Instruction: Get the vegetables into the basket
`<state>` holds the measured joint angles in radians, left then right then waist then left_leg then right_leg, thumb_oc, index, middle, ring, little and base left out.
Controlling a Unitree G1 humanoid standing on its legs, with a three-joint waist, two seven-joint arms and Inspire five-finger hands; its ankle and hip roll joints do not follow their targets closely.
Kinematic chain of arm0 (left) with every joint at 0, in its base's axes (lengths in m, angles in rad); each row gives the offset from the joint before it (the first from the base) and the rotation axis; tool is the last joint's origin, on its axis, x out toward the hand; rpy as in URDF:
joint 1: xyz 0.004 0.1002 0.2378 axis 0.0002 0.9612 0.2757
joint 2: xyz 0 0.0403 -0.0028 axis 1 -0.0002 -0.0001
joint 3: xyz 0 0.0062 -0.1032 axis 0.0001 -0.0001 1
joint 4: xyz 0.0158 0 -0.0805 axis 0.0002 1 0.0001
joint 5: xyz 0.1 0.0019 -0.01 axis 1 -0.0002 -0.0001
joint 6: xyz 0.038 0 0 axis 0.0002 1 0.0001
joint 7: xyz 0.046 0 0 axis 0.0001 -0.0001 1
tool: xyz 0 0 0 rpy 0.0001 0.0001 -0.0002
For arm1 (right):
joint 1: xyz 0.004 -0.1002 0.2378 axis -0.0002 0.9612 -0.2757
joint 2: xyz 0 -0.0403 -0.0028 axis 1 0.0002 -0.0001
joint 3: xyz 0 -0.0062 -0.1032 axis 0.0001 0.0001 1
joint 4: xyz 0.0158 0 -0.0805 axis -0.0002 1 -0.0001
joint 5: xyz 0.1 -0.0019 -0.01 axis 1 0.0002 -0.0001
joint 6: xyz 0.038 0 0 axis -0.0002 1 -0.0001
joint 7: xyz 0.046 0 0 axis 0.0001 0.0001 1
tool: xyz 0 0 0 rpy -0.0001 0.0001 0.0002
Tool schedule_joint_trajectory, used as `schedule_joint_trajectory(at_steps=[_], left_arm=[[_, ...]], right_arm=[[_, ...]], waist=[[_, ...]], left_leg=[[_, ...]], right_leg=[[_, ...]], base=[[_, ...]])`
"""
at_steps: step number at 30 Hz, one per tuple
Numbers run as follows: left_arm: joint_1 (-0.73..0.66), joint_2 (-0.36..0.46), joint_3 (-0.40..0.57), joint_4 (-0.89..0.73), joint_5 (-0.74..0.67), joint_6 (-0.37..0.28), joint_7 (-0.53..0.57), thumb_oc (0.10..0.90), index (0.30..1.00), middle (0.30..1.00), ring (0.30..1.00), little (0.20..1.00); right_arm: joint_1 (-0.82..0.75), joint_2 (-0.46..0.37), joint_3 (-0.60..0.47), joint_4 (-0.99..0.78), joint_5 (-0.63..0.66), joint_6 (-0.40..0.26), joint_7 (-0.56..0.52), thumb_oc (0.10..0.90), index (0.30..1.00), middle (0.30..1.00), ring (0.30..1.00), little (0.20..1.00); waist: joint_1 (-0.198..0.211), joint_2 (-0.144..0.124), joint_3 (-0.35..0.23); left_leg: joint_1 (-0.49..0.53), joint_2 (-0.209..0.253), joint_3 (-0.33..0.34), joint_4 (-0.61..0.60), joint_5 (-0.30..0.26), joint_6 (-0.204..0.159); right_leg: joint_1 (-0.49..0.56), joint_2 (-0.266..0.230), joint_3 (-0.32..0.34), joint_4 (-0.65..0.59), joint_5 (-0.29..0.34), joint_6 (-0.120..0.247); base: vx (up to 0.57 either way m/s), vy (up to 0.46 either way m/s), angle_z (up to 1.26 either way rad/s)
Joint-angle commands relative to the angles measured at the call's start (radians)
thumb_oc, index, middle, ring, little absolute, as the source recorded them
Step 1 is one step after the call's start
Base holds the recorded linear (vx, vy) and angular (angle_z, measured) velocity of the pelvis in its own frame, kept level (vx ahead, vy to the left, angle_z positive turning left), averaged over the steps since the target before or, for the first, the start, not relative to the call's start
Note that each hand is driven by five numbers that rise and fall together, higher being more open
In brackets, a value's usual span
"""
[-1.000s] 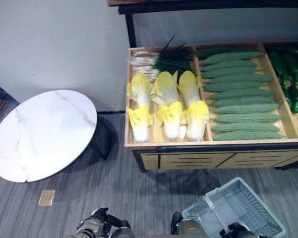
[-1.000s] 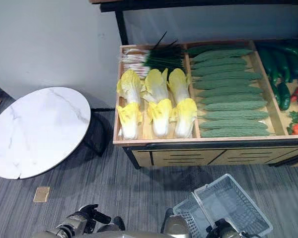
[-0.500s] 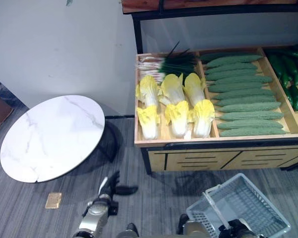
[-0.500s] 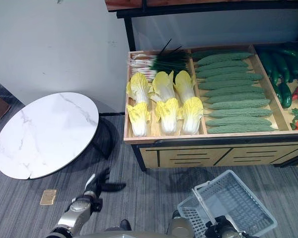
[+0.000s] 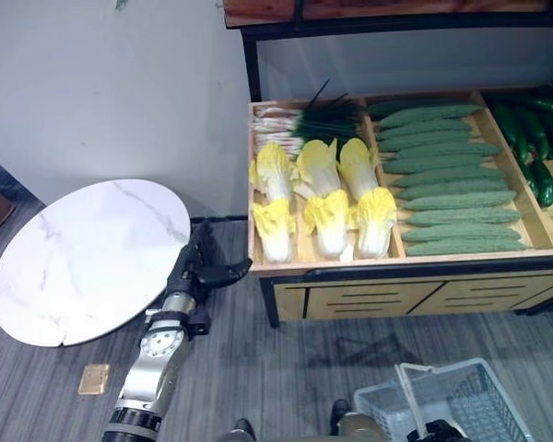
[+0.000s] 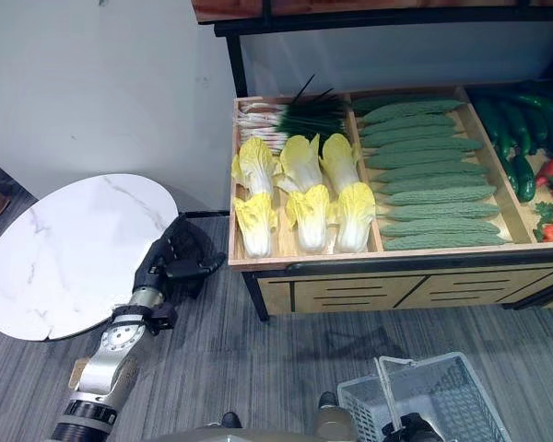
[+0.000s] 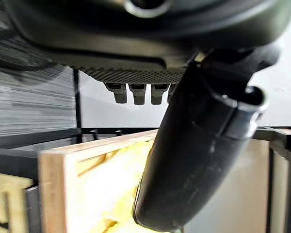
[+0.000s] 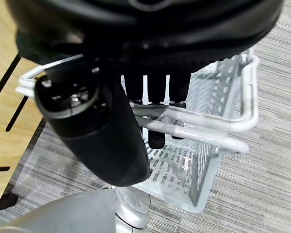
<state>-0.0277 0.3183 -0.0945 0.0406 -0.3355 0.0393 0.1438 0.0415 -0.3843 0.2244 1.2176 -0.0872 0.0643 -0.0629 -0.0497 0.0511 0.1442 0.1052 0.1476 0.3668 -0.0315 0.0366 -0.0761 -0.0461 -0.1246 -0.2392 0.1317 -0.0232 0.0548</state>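
Basket [image 5: 461, 410] is hanging from the right hand in front of the crate [image 5: 387, 267], empty. Right hand [image 8: 111, 131] is curling round the basket handle [image 8: 203, 127]; the right wrist view shows this grip. Cabbages [image 5: 323, 198] and cucumbers [image 5: 452, 175] are lying in the crate. Left hand [image 5: 203, 267] is hovering spread, holding nothing, just beside the crate's left corner, near the table [image 5: 83, 262]. No readable writing.

Vegetables [image 5: 387, 184] in stall; basket [image 5: 461, 410] empty
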Motion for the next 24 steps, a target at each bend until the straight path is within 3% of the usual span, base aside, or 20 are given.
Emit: schedule_joint_trajectory(at_steps=[1, 4, 5, 6, 7, 9, 10, 13, 14, 15, 20, 24], left_arm=[[-0.217, 0.066, -0.022, -0.064, 0.031, -0.103, 0.03, 0.9, 1.0, 1.0, 1.0, 1.0], [-0.336, 0.128, -0.063, -0.032, 0.112, -0.094, 0.021, 0.9, 1.0, 1.0, 1.0, 1.0], [-0.443, 0.202, -0.101, 0.01, 0.24, -0.075, 0.022, 0.9, 1.0, 1.0, 1.0, 1.0], [-0.453, 0.203, -0.106, 0.018, 0.241, -0.079, 0.024, 0.9, 1.0, 1.0, 1.0, 1.0], [-0.574, 0.305, -0.171, 0.07, 0.395, -0.065, 0.04, 0.9, 1.0, 1.0, 1.0, 1.0], [-0.657, 0.393, -0.225, 0.114, 0.492, -0.069, 0.065, 0.9, 1.0, 1.0, 1.0, 1.0], [-0.663, 0.394, -0.229, 0.118, 0.492, -0.071, 0.067, 0.9, 1.0, 1.0, 1.0, 1.0], [-0.779, 0.511, -0.337, 0.169, 0.585, -0.083, 0.081, 0.9, 1.0, 1.0, 1.0, 1.0], [-0.874, 0.577, -0.438, 0.225, 0.67, -0.091, 0.093, 0.9, 1.0, 1.0, 1.0, 1.0], [-0.877, 0.576, -0.44, 0.227, 0.67, -0.092, 0.093, 0.9, 1.0, 1.0, 1.0, 1.0], [-1.056, 0.65, -0.675, 0.327, 0.788, -0.12, 0.104, 0.9, 1.0, 1.0, 1.0, 1.0], [-1.125, 0.649, -0.8, 0.4, 0.857, -0.123, 0.101, 0.9, 1.0, 1.0, 1.0, 1.0]], right_arm=[[-0.037, 0.033, 0.063, 0.026, -0.046, -0.018, 0.009, 0.4, 0.3, 0.3, 0.3, 0.3], [-0.044, 0.029, 0.079, 0.019, -0.048, -0.017, 0.008, 0.4, 0.3, 0.3, 0.3, 0.3], [-0.051, 0.019, 0.086, 0.014, -0.04, -0.019, 0.006, 0.4, 0.3, 0.3, 0.3, 0.3], [-0.054, 0.021, 0.083, 0.014, -0.04, -0.019, 0.006, 0.4, 0.3, 0.3, 0.3, 0.3], [-0.059, 0.01, 0.102, 0.009, -0.037, -0.023, 0.005, 0.4, 0.3, 0.3, 0.3, 0.3], [-0.052, 0.002, 0.112, 0.004, -0.033, -0.034, 0.0, 0.4, 0.3, 0.3, 0.3, 0.3], [-0.054, 0.004, 0.111, 0.004, -0.033, -0.034, 0.0, 0.4, 0.3, 0.3, 0.3, 0.3], [-0.041, -0.007, 0.124, 0.004, -0.03, -0.052, -0.013, 0.4, 0.3, 0.3, 0.3, 0.3], [-0.033, -0.016, 0.133, 0.007, -0.032, -0.062, -0.021, 0.4, 0.3, 0.3, 0.3, 0.3], [-0.034, -0.015, 0.132, 0.008, -0.033, -0.062, -0.021, 0.4, 0.3, 0.3, 0.3, 0.3], [-0.026, -0.031, 0.145, 0.005, -0.033, -0.09, -0.042, 0.4, 0.3, 0.3, 0.3, 0.3], [-0.044, -0.043, 0.149, 0.0, -0.037, -0.101, -0.055, 0.4, 0.3, 0.3, 0.3, 0.3]], waist=[[-0.033, -0.064, -0.044], [-0.051, -0.06, -0.048], [-0.065, -0.052, -0.052], [-0.062, -0.054, -0.051], [-0.076, -0.042, -0.052], [-0.088, -0.031, -0.055], [-0.086, -0.033, -0.055], [-0.106, -0.014, -0.059], [-0.121, 0.001, -0.059], [-0.119, 0.0, -0.06], [-0.164, 0.047, -0.059], [-0.197, 0.081, -0.056]], left_leg=[[0.027, 0.002, -0.011, -0.04, 0.047, -0.054], [0.031, 0.008, -0.001, -0.045, 0.05, -0.06], [0.035, 0.011, 0.006, -0.049, 0.053, -0.064], [0.033, 0.011, 0.006, -0.049, 0.053, -0.065], [0.039, 0.013, 0.014, -0.049, 0.052, -0.07], [0.041, 0.013, 0.022, -0.051, 0.055, -0.074], [0.038, 0.014, 0.023, -0.053, 0.06, -0.074], [0.04, 0.012, 0.037, -0.056, 0.064, -0.08], [0.042, 0.01, 0.045, -0.056, 0.065, -0.084], [0.041, 0.01, 0.046, -0.056, 0.065, -0.084], [0.015, 0.005, 0.064, -0.056, 0.071, -0.091], [-0.015, -0.002, 0.082, -0.056, 0.075, -0.093]], right_leg=[[0.087, -0.043, 0.055, -0.133, 0.073, 0.083], [0.085, -0.038, 0.066, -0.138, 0.079, 0.085], [0.084, -0.034, 0.072, -0.141, 0.081, 0.087], [0.082, -0.033, 0.073, -0.142, 0.082, 0.087], [0.085, -0.03, 0.078, -0.144, 0.081, 0.092], [0.082, -0.028, 0.085, -0.149, 0.085, 0.094], [0.078, -0.028, 0.086, -0.15, 0.089, 0.092], [0.075, -0.026, 0.099, -0.159, 0.098, 0.096], [0.074, -0.026, 0.103, -0.164, 0.102, 0.099], [0.072, -0.025, 0.104, -0.164, 0.103, 0.099], [0.034, -0.033, 0.121, -0.166, 0.118, 0.109], [-0.013, -0.038, 0.141, -0.164, 0.133, 0.115]], base=[[0.01, -0.005, -0.07], [0.01, -0.015, -0.05], [0.0, -0.01, -0.12], [0.02, -0.013, -0.16], [0.01, -0.011, -0.18], [0.01, -0.002, -0.27], [0.01, -0.001, -0.29], [0.03, 0.012, -0.15], [0.01, 0.02, -0.13], [0.02, 0.023, -0.16], [0.0, 0.039, -0.11], [-0.01, 0.051, -0.15]])
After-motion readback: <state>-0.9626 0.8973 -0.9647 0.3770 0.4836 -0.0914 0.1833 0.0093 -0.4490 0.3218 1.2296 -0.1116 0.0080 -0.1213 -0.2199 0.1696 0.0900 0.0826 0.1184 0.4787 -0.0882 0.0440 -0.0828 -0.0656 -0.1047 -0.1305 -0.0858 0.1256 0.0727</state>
